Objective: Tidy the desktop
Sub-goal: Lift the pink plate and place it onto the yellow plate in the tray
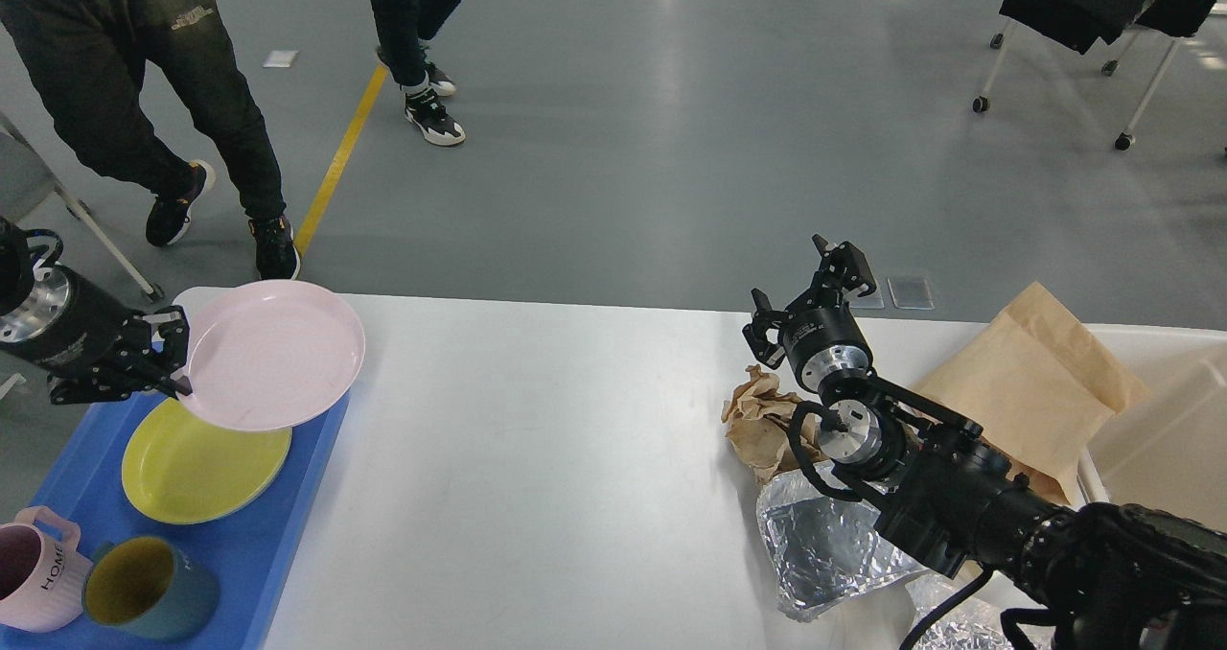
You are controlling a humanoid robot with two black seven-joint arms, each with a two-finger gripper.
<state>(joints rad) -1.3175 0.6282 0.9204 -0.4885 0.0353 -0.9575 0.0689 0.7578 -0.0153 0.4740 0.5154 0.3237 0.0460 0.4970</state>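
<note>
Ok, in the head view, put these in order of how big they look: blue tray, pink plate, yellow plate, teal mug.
1. Blue tray, largest though partly cut off.
2. and 3. Pink plate and yellow plate: unsure, since the pink one is lifted in the left gripper and hides part of the yellow one.
4. Teal mug, smallest.
</note>
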